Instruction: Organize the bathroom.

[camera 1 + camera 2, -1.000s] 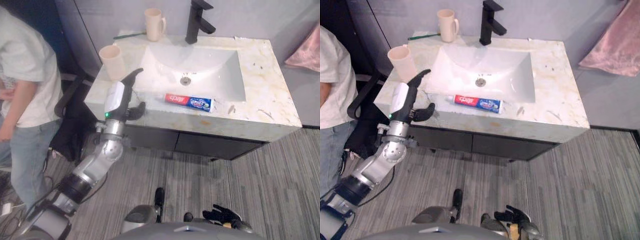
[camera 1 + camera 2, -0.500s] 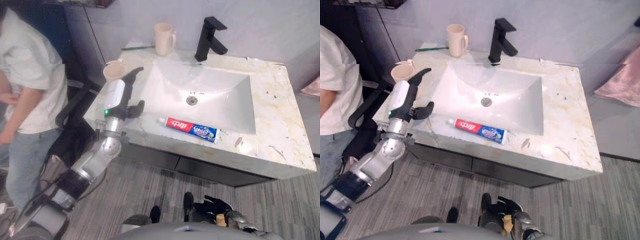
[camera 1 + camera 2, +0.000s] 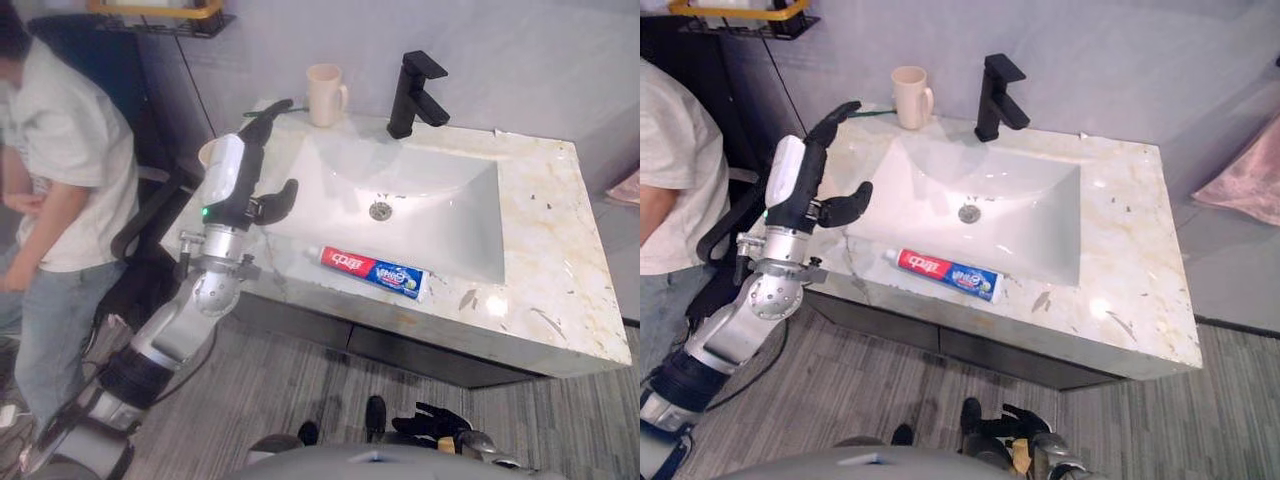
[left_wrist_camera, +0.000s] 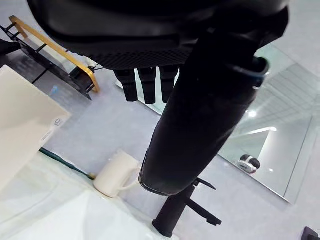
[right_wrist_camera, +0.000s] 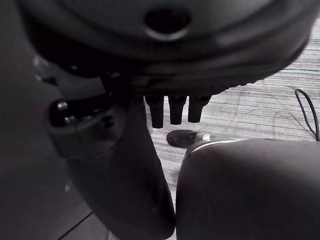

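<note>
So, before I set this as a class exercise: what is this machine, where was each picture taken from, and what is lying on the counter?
It is a humanoid robot with two silver-grey arms ending in dark hands. Two pictures come from cameras on its head, looking down; two come from cameras on its wrists.

Its left hand is raised over the left end of the pale marble vanity counter, fingers straight, holding nothing. Its right hand hangs low near the floor, also empty.

On the counter: a red-and-blue toothpaste tube in front of the white sink basin, a cream mug with a handle and a green toothbrush at the back, beside a black tap, plus a cream cup partly behind the hand. A person in a white T-shirt stands alongside.
</note>
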Available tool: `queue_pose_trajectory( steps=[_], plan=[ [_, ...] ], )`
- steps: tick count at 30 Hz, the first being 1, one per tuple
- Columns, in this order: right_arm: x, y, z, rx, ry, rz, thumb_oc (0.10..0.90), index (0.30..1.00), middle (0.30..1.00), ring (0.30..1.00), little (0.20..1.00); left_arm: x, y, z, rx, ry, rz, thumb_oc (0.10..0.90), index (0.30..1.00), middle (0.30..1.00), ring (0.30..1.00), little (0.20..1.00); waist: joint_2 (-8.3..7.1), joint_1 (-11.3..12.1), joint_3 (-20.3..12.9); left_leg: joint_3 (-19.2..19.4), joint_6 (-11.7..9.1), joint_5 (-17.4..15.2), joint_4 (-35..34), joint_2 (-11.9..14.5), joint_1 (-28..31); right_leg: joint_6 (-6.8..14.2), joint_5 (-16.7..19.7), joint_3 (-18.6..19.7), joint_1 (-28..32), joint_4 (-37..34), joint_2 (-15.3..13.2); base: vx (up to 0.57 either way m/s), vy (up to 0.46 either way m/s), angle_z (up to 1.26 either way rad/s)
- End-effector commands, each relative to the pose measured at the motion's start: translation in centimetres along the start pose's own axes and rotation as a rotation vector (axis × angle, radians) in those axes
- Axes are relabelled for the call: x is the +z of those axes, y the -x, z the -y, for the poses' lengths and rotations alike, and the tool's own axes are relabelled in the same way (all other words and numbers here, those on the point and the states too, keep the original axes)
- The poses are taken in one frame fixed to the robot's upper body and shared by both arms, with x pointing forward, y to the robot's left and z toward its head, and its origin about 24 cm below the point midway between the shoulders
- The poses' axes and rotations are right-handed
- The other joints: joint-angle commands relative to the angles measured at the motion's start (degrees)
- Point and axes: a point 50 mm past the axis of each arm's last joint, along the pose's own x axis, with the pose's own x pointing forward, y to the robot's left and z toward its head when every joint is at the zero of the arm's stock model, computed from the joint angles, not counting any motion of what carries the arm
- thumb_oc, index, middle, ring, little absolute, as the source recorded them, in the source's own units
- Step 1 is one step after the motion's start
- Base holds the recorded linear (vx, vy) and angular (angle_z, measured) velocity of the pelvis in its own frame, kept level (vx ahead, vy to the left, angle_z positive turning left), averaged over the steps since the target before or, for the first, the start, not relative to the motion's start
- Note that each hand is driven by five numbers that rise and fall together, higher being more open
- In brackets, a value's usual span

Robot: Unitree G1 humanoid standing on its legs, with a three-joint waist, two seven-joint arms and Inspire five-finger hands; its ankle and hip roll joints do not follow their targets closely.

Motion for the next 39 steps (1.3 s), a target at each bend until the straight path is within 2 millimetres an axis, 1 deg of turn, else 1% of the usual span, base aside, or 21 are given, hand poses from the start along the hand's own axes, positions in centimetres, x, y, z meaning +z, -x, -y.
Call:
queue_pose_trajectory(
  steps=[1,2,3,5,6,8,10,15,19,24,26,27,28,29,31,33,35,36,37,38,39],
  plan=[
    [-0.1,0.0,0.4,-0.008,0.048,-0.007,0.800,0.900,0.900,0.900,0.900,4.4,-3.5,-3.7,0.059,-0.092,0.235,0.800,0.900,0.900,0.900,0.900,1.11,0.7,-1.5,-1.4,1.2,3.2,-1.3,-2.2,-6.4,1.7,-8.6,-3.2,4.3,3.2,0.9,-0.01,-0.054,0.06],
    [0.0,0.0,0.4,-0.007,0.051,-0.008,0.800,0.900,0.900,0.900,0.900,4.4,-3.6,-3.7,0.031,-0.109,0.233,0.800,0.900,0.900,0.900,0.900,1.18,0.7,-1.5,-1.4,1.1,3.2,-1.4,-2.2,-6.4,1.7,-8.6,-3.3,4.5,3.1,0.9,-0.03,-0.077,0.07],
    [0.2,0.0,0.5,-0.010,0.057,-0.008,0.800,0.900,0.900,0.900,0.900,4.6,-3.8,-3.6,-0.052,-0.150,0.230,0.800,0.900,0.900,0.900,0.900,1.46,0.6,-1.6,-1.4,1.0,3.2,-1.4,-2.1,-6.3,1.7,-8.7,-3.5,4.7,2.9,0.9,-0.04,-0.049,0.06],
    [0.4,0.0,0.7,-0.013,0.061,-0.007,0.800,0.900,0.900,0.900,0.900,4.9,-4.2,-3.6,-0.099,-0.160,0.237,0.800,0.900,0.900,0.900,0.900,1.76,0.7,-1.6,-1.5,0.8,3.2,-1.4,-2.0,-6.2,1.8,-8.7,-3.8,5.0,2.6,0.8,-0.04,-0.052,0.06],
    [0.6,0.0,1.0,-0.015,0.069,-0.008,0.800,0.900,0.900,0.900,0.900,5.0,-4.5,-3.6,-0.187,-0.196,0.233,0.800,0.900,0.900,0.900,0.900,2.07,0.7,-1.8,-1.4,0.7,3.2,-1.4,-1.9,-6.2,1.7,-8.8,-4.1,5.3,2.5,0.8,-0.04,-0.060,0.09],
    [0.8,0.0,1.1,-0.017,0.071,-0.007,0.800,0.900,0.900,0.900,0.900,5.1,-4.8,-3.8,-0.219,-0.192,0.236,0.800,0.900,0.900,0.900,0.900,2.26,0.6,-1.8,-1.4,0.5,3.3,-1.3,-1.8,-6.1,1.7,-8.9,-4.2,5.4,2.5,0.8,-0.03,-0.049,0.11],
    [1.6,0.0,1.9,-0.026,0.080,-0.004,0.800,0.900,0.900,0.900,0.900,5.4,-5.9,-4.2,-0.309,-0.227,0.243,0.800,0.900,0.900,0.900,0.900,2.91,0.2,-2.1,-1.2,-0.1,3.5,-1.2,-1.4,-5.9,1.6,-8.9,-4.4,5.8,2.3,0.9,-0.04,-0.084,0.04],
    [2.1,0.1,2.7,-0.041,0.108,-0.009,0.800,0.900,0.900,0.900,0.900,5.0,-6.9,-4.3,-0.389,-0.300,0.243,0.800,0.900,0.900,0.900,0.900,2.99,-0.5,-2.4,-0.1,-1.1,4.0,-1.0,-0.9,-5.9,1.3,-8.1,-4.4,6.7,0.4,1.3,-0.02,-0.051,0.02],
    [2.0,0.3,3.5,-0.054,0.145,-0.034,0.800,0.900,0.900,0.900,0.900,4.7,-7.7,-5.2,-0.423,-0.354,0.237,0.800,0.900,0.900,0.900,0.900,3.18,-1.1,-2.8,0.5,-1.7,3.9,-0.8,-0.6,-5.6,1.3,-8.0,-3.9,6.9,-0.1,1.6,-0.01,-0.029,-0.06],
    [1.2,0.5,4.4,-0.065,0.187,-0.073,0.800,0.900,0.900,0.900,0.900,4.6,-8.1,-5.2,-0.502,-0.342,0.218,0.800,0.900,0.900,0.900,0.900,3.47,-1.7,-2.9,1.2,-2.2,3.9,0.3,-0.5,-6.2,0.8,-8.3,-3.9,7.4,-0.1,1.9,0.00,-0.031,-0.08],
    [1.2,0.5,4.6,-0.074,0.189,-0.070,0.800,0.900,0.900,0.900,0.900,4.3,-8.2,-5.0,-0.513,-0.324,0.209,0.800,0.900,0.900,0.900,0.900,3.24,-2.1,-2.6,3.2,-2.7,2.7,2.8,-0.2,-6.6,0.7,-8.5,-4.7,8.0,-0.1,1.3,0.00,0.000,0.00],
    [1.2,0.5,4.7,-0.075,0.189,-0.069,0.800,0.900,0.900,0.900,0.900,4.3,-8.2,-4.9,-0.513,-0.323,0.208,0.800,0.900,0.900,0.900,0.900,3.23,-2.2,-2.5,3.4,-2.8,2.5,3.3,-0.2,-6.8,0.7,-8.5,-4.8,8.1,-0.1,1.2,-0.06,0.039,-0.02],
    [1.7,0.5,4.8,-0.089,0.190,-0.052,0.800,0.900,0.900,0.900,0.900,3.8,-8.2,-4.6,-0.494,-0.321,0.202,0.800,0.900,0.900,0.900,0.900,2.67,-2.5,-1.9,4.4,-3.2,1.9,8.9,-0.2,-8.5,0.7,-8.0,-5.4,8.1,-0.1,0.1,-0.14,0.098,-0.01],
    [2.3,0.5,4.9,-0.098,0.195,-0.034,0.800,0.900,0.900,0.900,0.900,3.2,-8.2,-4.6,-0.475,-0.326,0.191,0.800,0.900,0.900,0.900,0.900,1.99,-2.5,-1.2,4.2,-3.1,1.4,13.8,-0.5,-9.4,0.8,-7.4,-5.3,7.8,0.1,-0.9,-0.19,0.143,0.00],
    [3.2,0.5,5.1,-0.108,0.194,-0.010,0.800,0.900,0.900,0.900,0.900,2.3,-8.1,-5.1,-0.464,-0.327,0.166,0.800,0.900,0.900,0.900,0.900,1.25,-2.7,-0.7,3.6,-2.6,0.8,20.3,-0.8,-10.1,0.9,-6.6,-4.7,6.8,0.4,-1.9,-0.19,0.161,-0.07],
    [3.7,0.6,5.5,-0.107,0.203,0.009,0.800,0.900,0.900,0.900,0.900,1.5,-8.0,-5.5,-0.465,-0.324,0.142,0.800,0.900,0.900,0.900,0.900,0.92,-3.0,-0.7,3.0,-1.9,-0.6,21.5,-0.6,-8.5,1.2,-6.1,-4.0,5.5,1.1,-2.1,-0.15,0.175,-0.29],
    [3.8,0.6,5.6,-0.105,0.212,0.017,0.800,0.900,0.900,0.900,0.900,1.1,-7.8,-5.6,-0.463,-0.319,0.131,0.800,0.900,0.900,0.900,0.900,0.93,-3.3,-1.1,2.2,-1.8,-1.4,20.8,-0.5,-6.8,1.4,-5.7,-3.4,4.4,1.3,-2.0,-0.12,0.185,-0.21],
    [3.7,0.7,5.8,-0.107,0.216,0.021,0.800,0.900,0.900,0.900,0.900,1.0,-7.7,-5.5,-0.463,-0.318,0.121,0.800,0.900,0.900,0.900,0.900,1.20,-3.9,-1.7,2.6,-1.6,-4.2,16.5,-0.2,-3.5,2.2,-4.8,-3.4,2.9,1.4,-2.3,-0.13,0.227,-0.21],
    [3.7,0.7,5.9,-0.110,0.217,0.022,0.800,0.900,0.900,0.900,0.900,1.1,-7.7,-5.4,-0.464,-0.312,0.120,0.800,0.900,0.900,0.900,0.900,1.35,-4.2,-1.9,3.2,-1.5,-5.5,14.0,-0.1,-2.0,2.6,-4.3,-3.5,2.3,1.5,-2.5,-0.25,0.421,-0.27],
    [3.4,0.8,6.0,-0.118,0.206,0.020,0.800,0.900,0.900,0.900,0.900,1.4,-7.9,-4.9,-0.473,-0.317,0.115,0.800,0.900,0.900,0.900,0.900,2.17,-5.4,-2.1,4.7,-0.7,-7.4,7.7,-0.2,1.2,4.3,-2.9,-3.4,-0.1,2.3,-3.1,-0.19,0.314,-0.15],
    [3.4,0.8,6.0,-0.120,0.196,0.021,0.800,0.900,0.900,0.900,0.900,1.5,-8.0,-4.8,-0.473,-0.321,0.116,0.800,0.900,0.900,0.900,0.900,2.37,-5.5,-2.0,4.1,-0.5,-7.2,6.3,-0.6,1.7,4.6,-2.5,-3.2,-0.8,2.6,-3.2,-0.19,0.284,-0.12]
  ],
)
